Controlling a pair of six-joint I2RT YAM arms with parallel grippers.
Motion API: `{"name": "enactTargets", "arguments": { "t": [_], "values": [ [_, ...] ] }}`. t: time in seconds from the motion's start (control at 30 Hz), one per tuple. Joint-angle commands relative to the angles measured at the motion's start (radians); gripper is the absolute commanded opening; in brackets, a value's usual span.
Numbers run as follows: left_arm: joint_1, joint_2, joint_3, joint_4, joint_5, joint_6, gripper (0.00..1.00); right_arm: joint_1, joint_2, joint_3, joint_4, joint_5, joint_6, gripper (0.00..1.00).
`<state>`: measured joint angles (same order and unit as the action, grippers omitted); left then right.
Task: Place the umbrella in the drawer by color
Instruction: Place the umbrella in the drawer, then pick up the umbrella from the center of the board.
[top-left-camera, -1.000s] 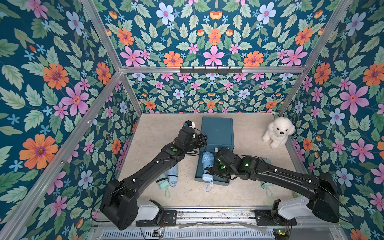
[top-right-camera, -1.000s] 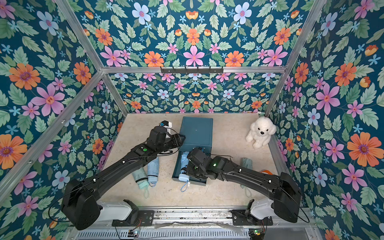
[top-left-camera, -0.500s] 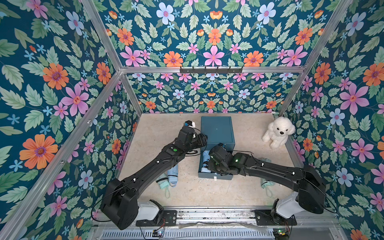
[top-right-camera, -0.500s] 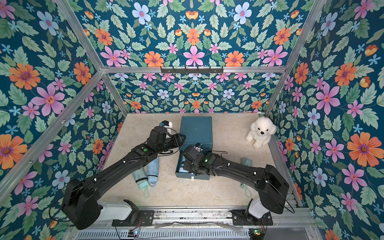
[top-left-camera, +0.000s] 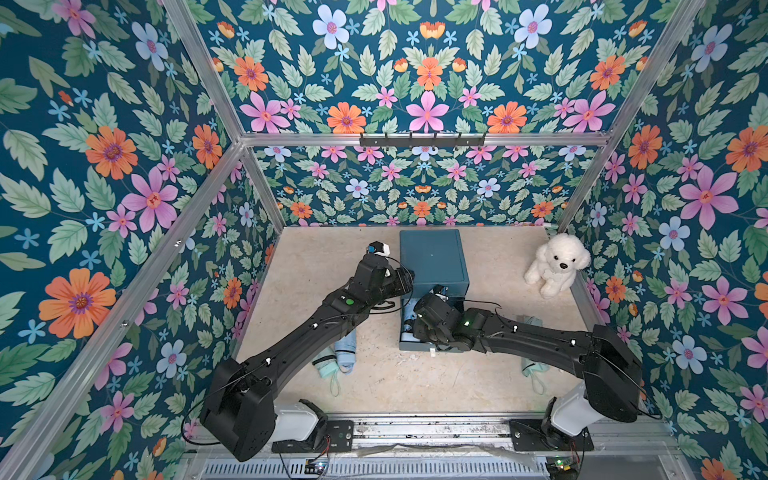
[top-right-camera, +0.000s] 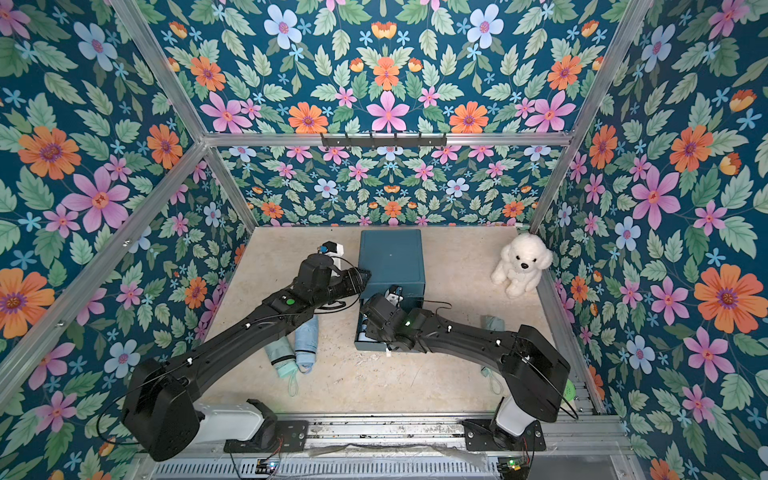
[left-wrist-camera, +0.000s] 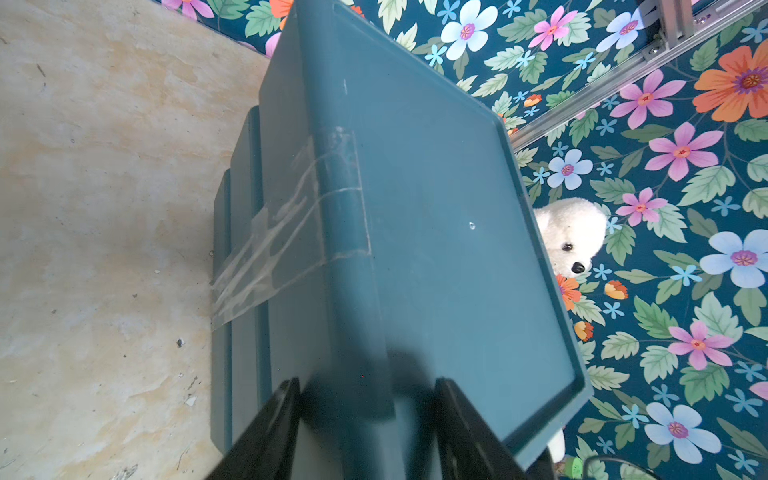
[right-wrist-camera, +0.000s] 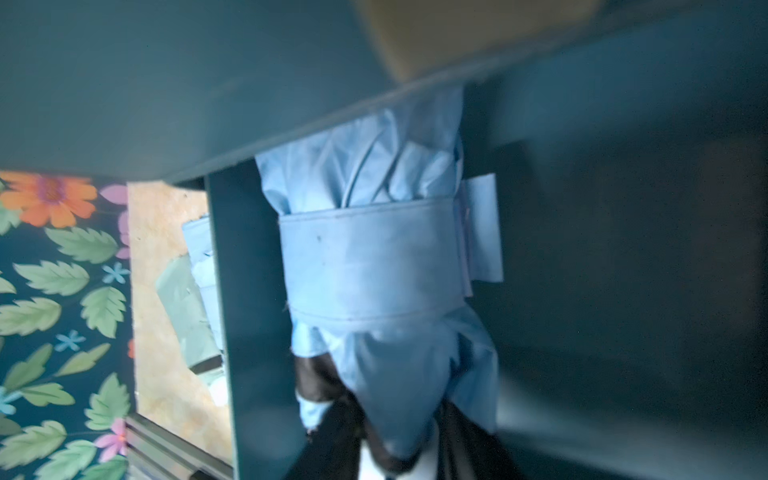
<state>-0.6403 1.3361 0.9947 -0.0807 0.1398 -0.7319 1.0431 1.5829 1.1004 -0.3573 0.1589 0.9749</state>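
The light blue umbrella (right-wrist-camera: 374, 257), folded and strapped, lies lengthwise in the pulled-out drawer (right-wrist-camera: 245, 291) of the teal drawer cabinet (top-left-camera: 432, 257). Its far end is tucked under the cabinet's front edge. A second ago it lay in plain sight along the drawer, its handle past the front wall and the right gripper off to its right. Now the right gripper (right-wrist-camera: 390, 411) has swung in over the drawer and hides nearly all of the umbrella in both top views. The drawer's front also stands a little closer to the cabinet. The left arm has not shifted.

In the right wrist view the right gripper's dark fingers (right-wrist-camera: 320, 386) sit on either side of the umbrella's near end, against the cloth; whether they pinch it or have let go, I cannot tell. The left gripper (left-wrist-camera: 368, 386) has its fingers about half spread, one along the cabinet's side wall and one over its top, with the top edge between them. Whether they press on it cannot be told.

Inside the drawer the umbrella lies close to the left wall. On the floor (top-left-camera: 415, 386) left of the drawer, a mint green umbrella (top-left-camera: 326, 361) and a second light blue umbrella (top-left-camera: 345, 353) lie side by side, touching. Another mint green umbrella (top-right-camera: 492, 322) lies partly under the right arm. A white plush dog (top-left-camera: 555, 266) sits near the right rear corner.
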Motion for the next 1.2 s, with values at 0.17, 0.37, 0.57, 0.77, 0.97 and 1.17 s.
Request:
{"name": "enactTargets", "arguments": {
  "t": [0.17,0.37,0.57,0.77,0.97,1.17],
  "values": [
    [-0.004,-0.014,0.003,-0.134,0.036,0.007,0.59,0.021,-0.167,0.000,-0.125,0.106,-0.020,0.50],
    [-0.001,-0.049,0.033,-0.160,-0.022,0.010,0.63,0.069,-0.284,-0.015,-0.180,0.158,-0.030,0.53],
    [0.027,-0.170,0.076,-0.312,-0.235,0.043,0.67,0.126,-0.394,-0.100,-0.110,0.171,-0.059,0.49],
    [0.243,-0.313,-0.147,-0.438,-0.281,0.029,0.71,0.188,-0.405,-0.136,-0.014,0.150,-0.096,0.49],
    [0.381,-0.268,-0.369,-0.353,-0.178,0.015,0.72,0.213,-0.359,-0.129,0.022,0.144,-0.120,0.48],
    [0.383,-0.171,-0.428,-0.230,-0.142,-0.031,0.71,0.231,-0.349,-0.138,0.034,0.142,-0.107,0.47]
  ]
}}
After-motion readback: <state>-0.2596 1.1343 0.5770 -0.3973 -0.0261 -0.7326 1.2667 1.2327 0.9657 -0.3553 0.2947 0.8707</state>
